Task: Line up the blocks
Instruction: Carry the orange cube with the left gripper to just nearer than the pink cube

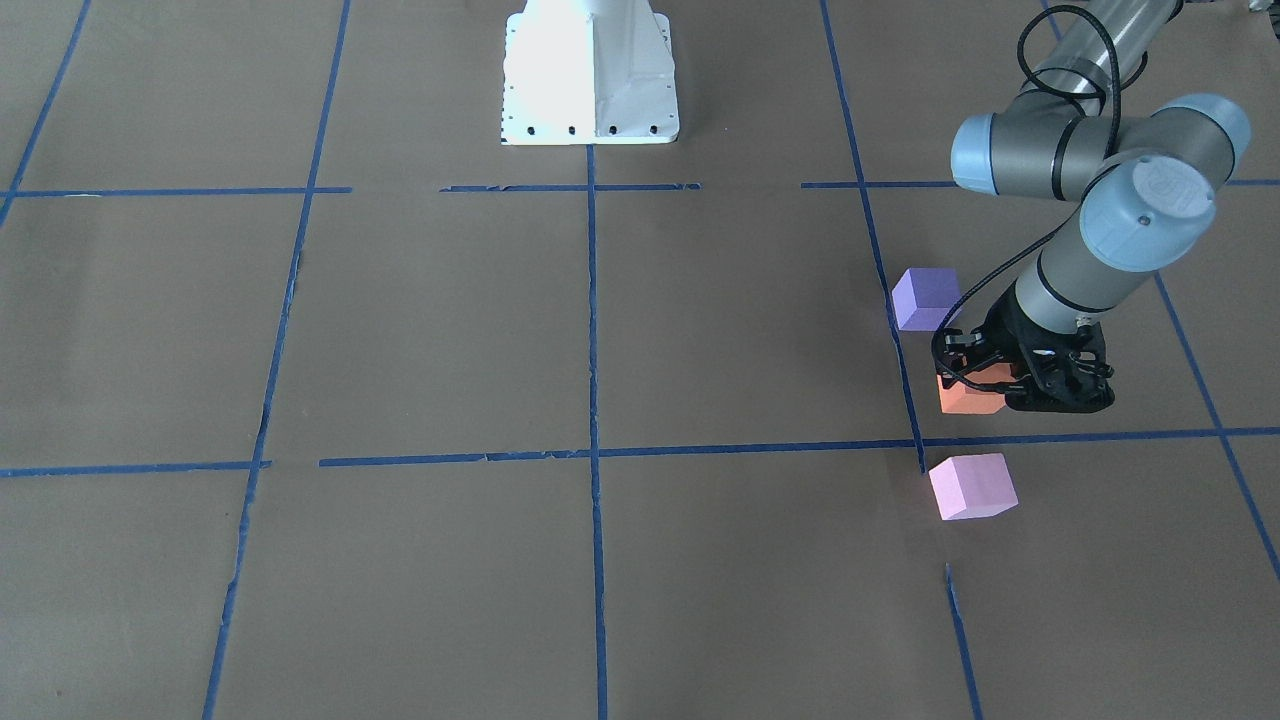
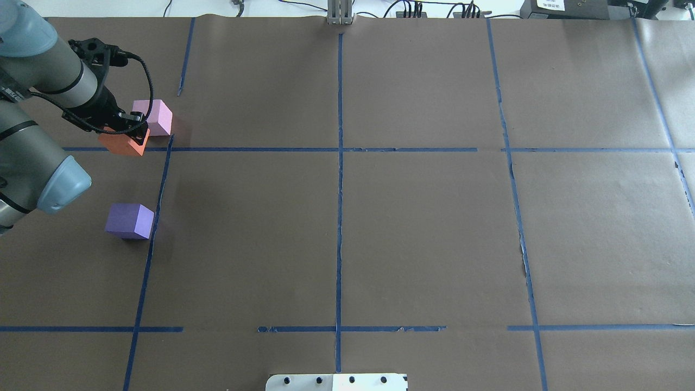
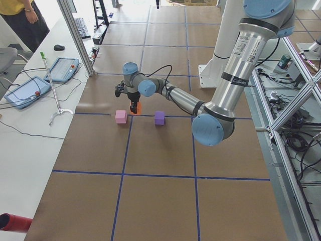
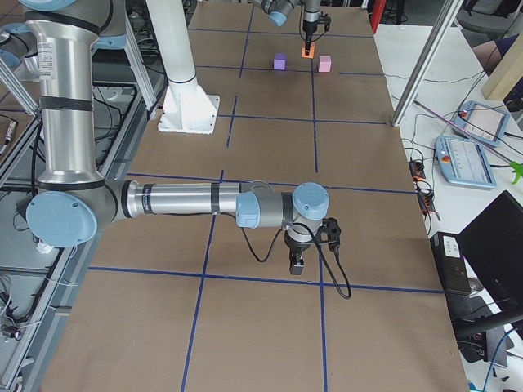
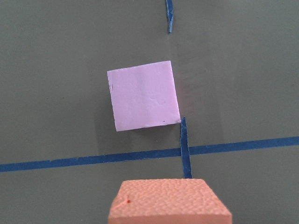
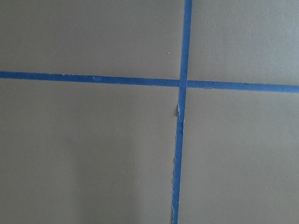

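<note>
Left gripper point(image 1: 1003, 383) was closed on the orange block point(image 1: 966, 402), between the purple block point(image 1: 925, 298) and pink block point(image 1: 972, 486), left side of table. Recommended: lower it squarely in line with both, then release. Right gripper point(image 4: 296, 264): fully open.

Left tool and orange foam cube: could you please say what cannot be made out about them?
- Front-facing view: the left tool covers much of the orange foam cube, so its grip is unclear.
- Left wrist view: the bottom edge cuts off the cube; no fingers show.
</note>
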